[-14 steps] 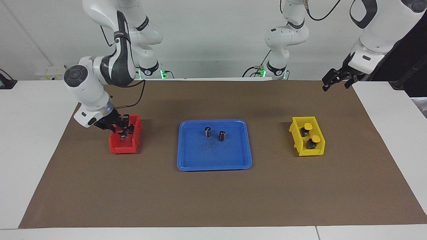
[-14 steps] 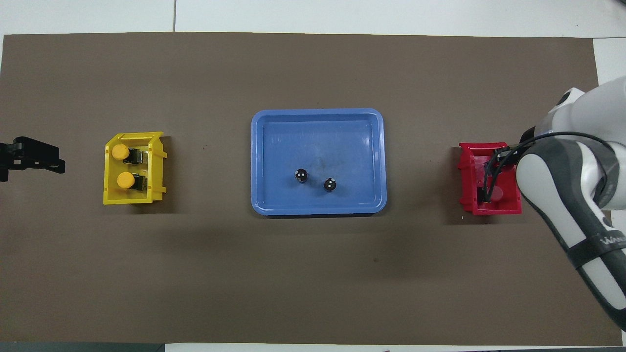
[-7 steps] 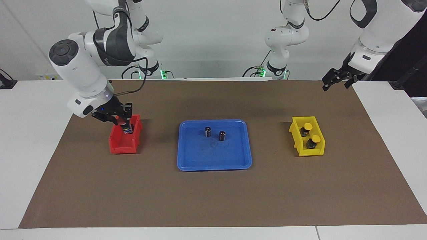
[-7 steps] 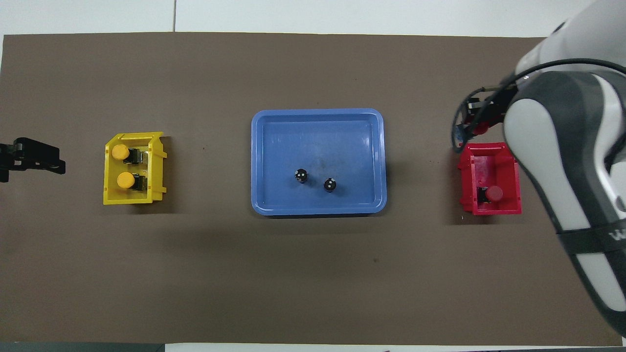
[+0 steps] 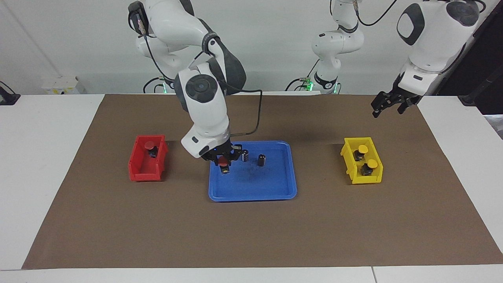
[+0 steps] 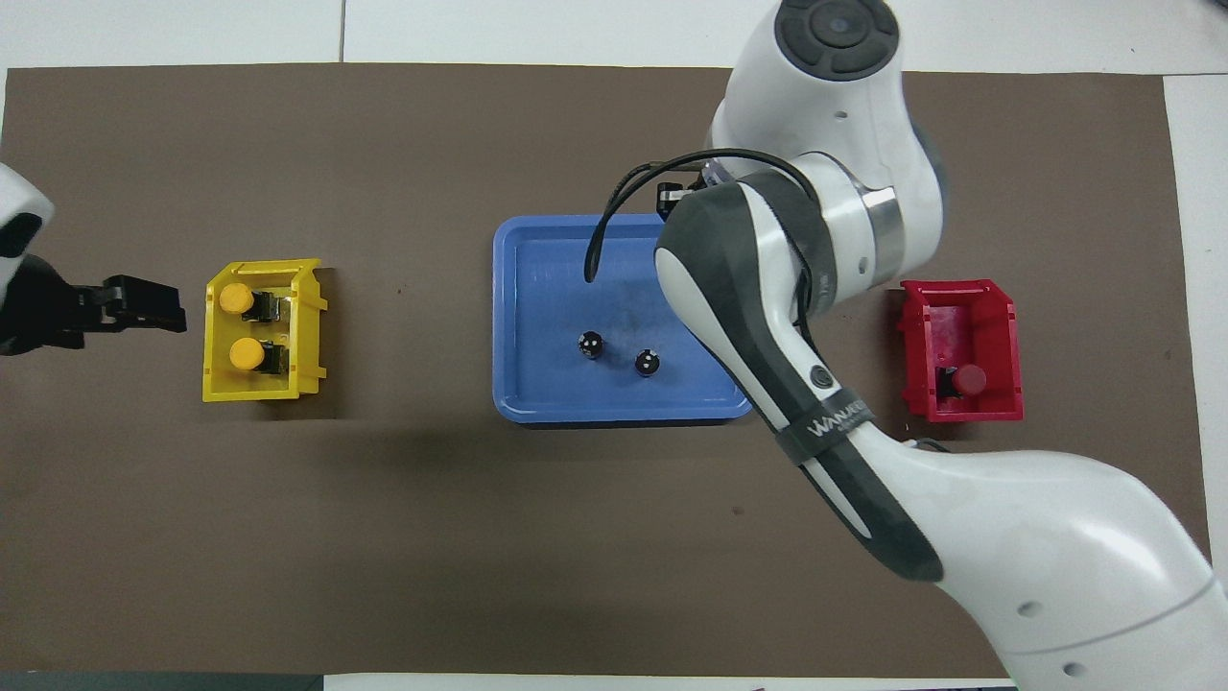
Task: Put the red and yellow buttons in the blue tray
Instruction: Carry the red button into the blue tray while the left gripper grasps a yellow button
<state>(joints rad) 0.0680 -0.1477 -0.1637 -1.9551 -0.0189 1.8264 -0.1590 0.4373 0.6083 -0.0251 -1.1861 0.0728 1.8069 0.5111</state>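
I am holding a red button [image 5: 223, 161] in the right gripper [image 5: 223, 159], jaws closed on it, high over the blue tray [image 5: 275, 188] at the end toward the red bin [image 5: 135, 173]. The button's black body is not touching the tray floor yet.

Main risk: opening the jaws while it is hanging above the floor. The cap makes it top-heavy, so it may topple and roll into the nearer of the two dark cylinders [image 5: 245, 155], which is standing on the tray, well below the gripper. Pushing down too far could instead jam the body and shift the tray on the tabletop.

The overhead view is not helping; the right arm is covering that part of the tray.

A second red button [image 5: 149, 145] is sitting in the red bin; two yellow buttons [image 5: 362, 149] are sitting in the yellow bin [image 5: 367, 180]. The left gripper [image 5: 387, 104] is waiting in the air near the yellow bin, jaws fully open.
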